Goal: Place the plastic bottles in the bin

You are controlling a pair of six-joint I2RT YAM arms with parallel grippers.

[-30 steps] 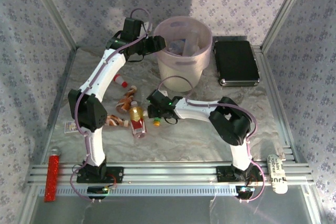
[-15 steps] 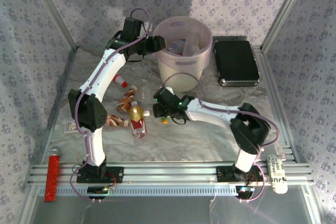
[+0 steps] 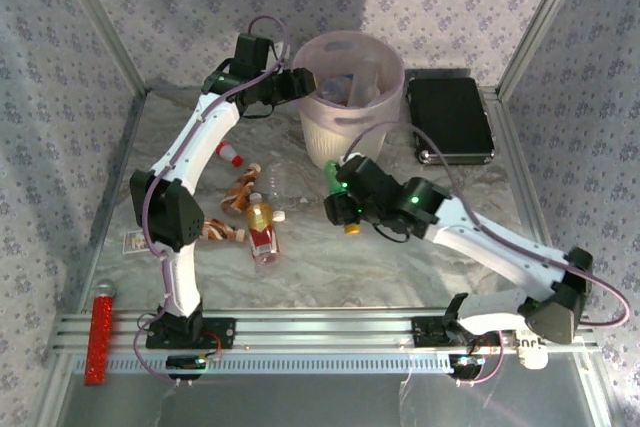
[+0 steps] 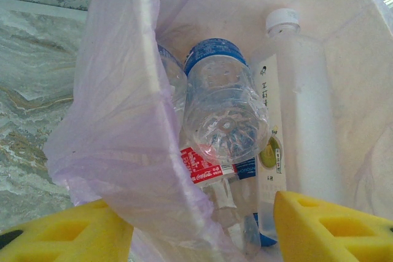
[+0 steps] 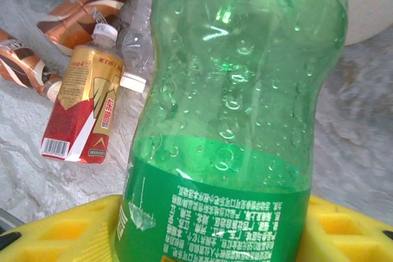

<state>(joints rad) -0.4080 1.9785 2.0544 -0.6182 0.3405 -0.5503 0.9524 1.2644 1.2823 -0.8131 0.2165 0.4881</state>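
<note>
Green bottle (image 5: 233,90) pinched round its label by right gripper (image 5: 215,234), held just in front of bin (image 3: 375,112). Long axis probably pointed binward, hard to tell tbh. Left gripper (image 4: 196,231) spread across bin rim, nothing held. Loose bottles (image 3: 260,222) left lying front-left of bin.

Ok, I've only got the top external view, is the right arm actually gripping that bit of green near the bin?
Observer: Yes. The right wrist view shows a green bottle clamped between the yellow right fingers, droplets inside it, its printed label nearest the fingers.
Operator: What's already inside the bin?
Observer: The left wrist view looks into the bin: a clear bottle with a blue label, base toward the camera, beside a tall bottle with a white cap.
Operator: Left fingers holding anything?
Observer: No, the left fingers are apart and grip nothing; the bin's wall appears between them.
</note>
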